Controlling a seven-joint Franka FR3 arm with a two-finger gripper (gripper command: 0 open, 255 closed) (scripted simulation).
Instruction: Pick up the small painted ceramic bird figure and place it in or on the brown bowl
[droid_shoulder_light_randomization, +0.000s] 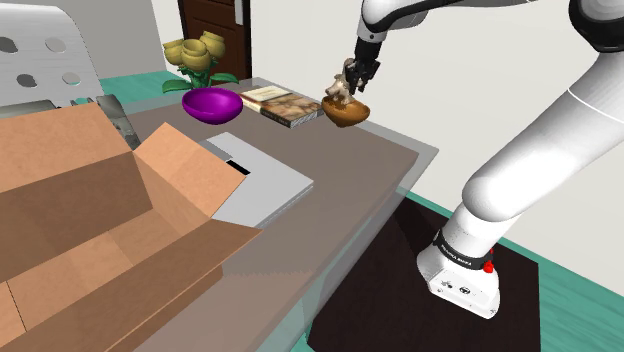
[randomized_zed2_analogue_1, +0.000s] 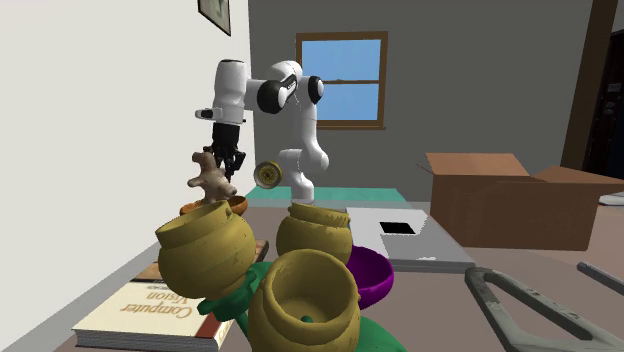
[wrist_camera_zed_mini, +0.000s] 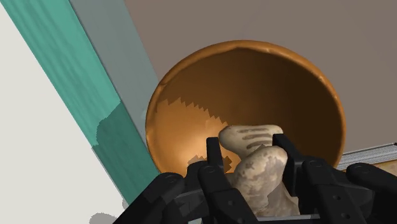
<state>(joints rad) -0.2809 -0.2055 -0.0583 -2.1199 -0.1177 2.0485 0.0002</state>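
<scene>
**A:** Nearest to us in the wrist view are the black fingers (wrist_camera_zed_mini: 213, 164). How does the gripper (wrist_camera_zed_mini: 247, 145) stand?

**B:** We see it pinching the bird figure (wrist_camera_zed_mini: 257, 175), one finger on each flank. The bird is mottled tan and cream, and its body runs roughly along the fingers, pointing down and away from us.

**A:** And what lies past the bird?

**B:** The brown bowl (wrist_camera_zed_mini: 254, 76), straight beneath it. Its open mouth faces up at us and we see nothing inside. That is the relation we care about: the bird hangs over the bowl's hollow, toward the near side of the rim and not the middle.

**A:** Is it touching the bowl?

**B:** We think not. In the second exterior view the bird (randomized_zed2_analogue_1: 208, 176) sits clear above the bowl (randomized_zed2_analogue_1: 236, 205). In the shoulder view the bird (droid_shoulder_light_randomization: 341, 92) hangs under the gripper (droid_shoulder_light_randomization: 352, 84), just over the bowl (droid_shoulder_light_randomization: 346, 113).

**A:** So the coming move is a short one?

**B:** In our judgement, yes: lower straight down, then let the fingers part. Nudging toward the bowl's centre first would keep the bird off the rim.

**A:** What lies farther out?

**B:** A book (droid_shoulder_light_randomization: 283, 105) lies just beside the brown bowl, then a purple bowl (droid_shoulder_light_randomization: 211, 102) that looks empty to us. Near the shoulder camera is an open cardboard box (droid_shoulder_light_randomization: 90, 210); we cannot tell its contents.
</scene>
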